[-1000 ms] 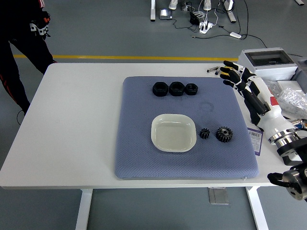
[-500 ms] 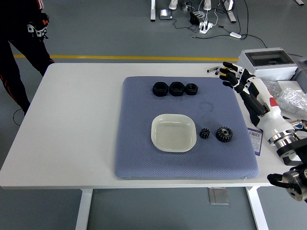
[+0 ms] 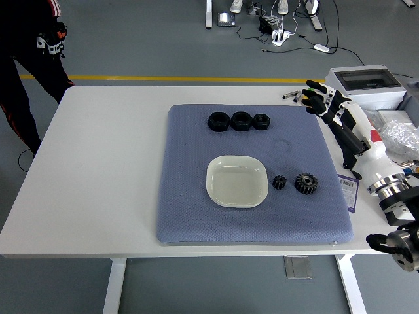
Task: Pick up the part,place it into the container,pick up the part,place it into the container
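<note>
Pad lies centre on table. Dish sits on pad, slightly left of middle. Small gear just right of dish; large gear just right of small gear. Three nuts in row behind dish, near pad's far edge. Right hand over table beyond pad's far right corner. Box behind hand.

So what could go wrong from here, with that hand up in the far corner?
The right hand hovers open near the mat's far right corner, well away from the parts, so it has a long reach to make. The small gear and large gear sit almost touching; fingers closing on one could nudge or drag the other. The small gear also lies close beside the white dish, so the fingers might bump the dish and shift it.
</note>
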